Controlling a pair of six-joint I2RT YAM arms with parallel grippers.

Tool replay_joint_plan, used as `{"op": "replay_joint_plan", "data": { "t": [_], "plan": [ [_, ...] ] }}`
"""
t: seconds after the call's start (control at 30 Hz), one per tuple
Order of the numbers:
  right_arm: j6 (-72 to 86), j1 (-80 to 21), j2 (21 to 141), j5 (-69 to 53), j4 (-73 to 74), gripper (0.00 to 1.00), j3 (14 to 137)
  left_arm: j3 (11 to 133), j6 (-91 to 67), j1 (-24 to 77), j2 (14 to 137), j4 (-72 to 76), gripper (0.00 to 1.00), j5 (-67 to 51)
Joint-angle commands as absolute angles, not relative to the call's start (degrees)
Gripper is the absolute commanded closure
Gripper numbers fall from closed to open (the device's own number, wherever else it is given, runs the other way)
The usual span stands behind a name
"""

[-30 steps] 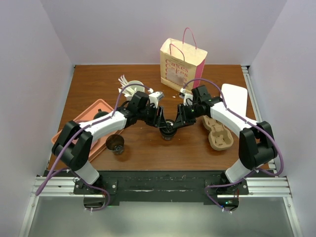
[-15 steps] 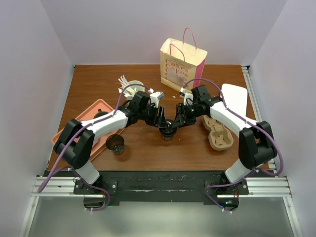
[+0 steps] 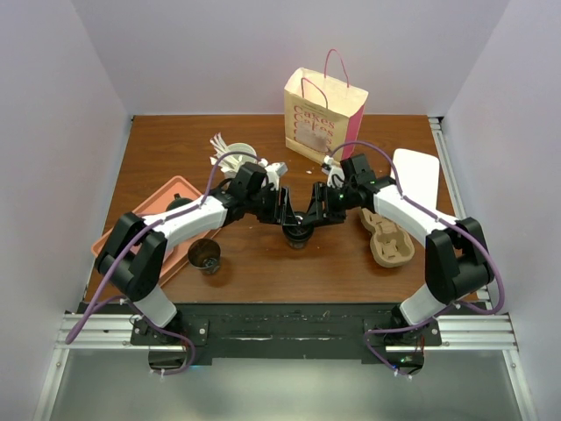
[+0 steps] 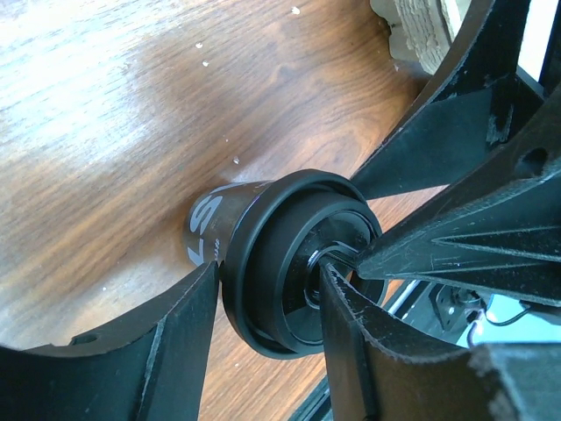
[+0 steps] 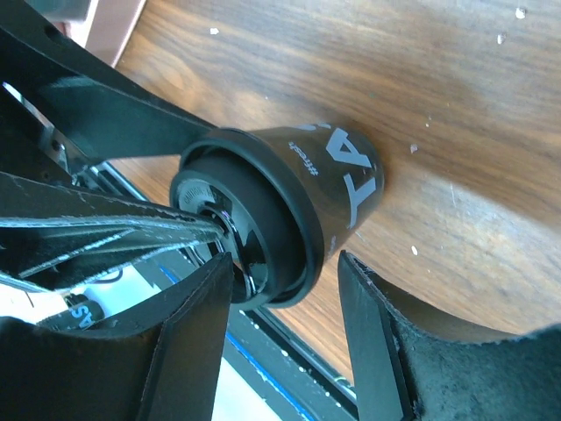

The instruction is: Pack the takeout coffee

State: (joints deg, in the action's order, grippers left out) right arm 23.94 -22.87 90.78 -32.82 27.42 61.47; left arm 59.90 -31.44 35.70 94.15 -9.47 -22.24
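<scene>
The takeout coffee [image 3: 298,235], a near-black cup with a black lid, stands upright mid-table where both grippers meet. In the left wrist view the coffee [image 4: 280,263] has one finger [image 4: 188,333] of my left gripper [image 4: 267,276] against the lid's rim and the other finger lying across the lid's top, so that side of the lid is pinched. In the right wrist view my right gripper [image 5: 285,263] straddles the coffee [image 5: 289,202] with its jaws apart and a gap at the outer finger [image 5: 368,333]. From above, the left gripper [image 3: 289,224] and the right gripper [image 3: 308,224] crowd over the lid.
A tan pulp cup carrier [image 3: 386,237] lies right of the cup, with a white flat object [image 3: 419,175] behind it. A paper bag [image 3: 323,110] stands at the back. A white cup of stirrers [image 3: 230,153], an orange tray [image 3: 131,237] and an open dark cup [image 3: 206,256] are on the left.
The right gripper's jaws have spread apart around the lid. Both arms and the cup have stayed almost where they were.
</scene>
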Motion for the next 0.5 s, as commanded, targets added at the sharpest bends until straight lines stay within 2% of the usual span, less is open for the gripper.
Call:
{"op": "replay_joint_plan", "data": {
  "t": [0.0, 0.47],
  "plan": [
    [25.58, -23.2, 89.56, -34.45, 23.91, 0.46, 61.87, 58.62, -32.78, 35.77, 94.84, -17.05, 0.48, -17.84],
    [23.65, -23.29, 94.22, -36.39, 23.29, 0.49, 62.84, 59.24, -38.15, 35.77, 92.72, -16.7, 0.5, -19.25]
  ]
}}
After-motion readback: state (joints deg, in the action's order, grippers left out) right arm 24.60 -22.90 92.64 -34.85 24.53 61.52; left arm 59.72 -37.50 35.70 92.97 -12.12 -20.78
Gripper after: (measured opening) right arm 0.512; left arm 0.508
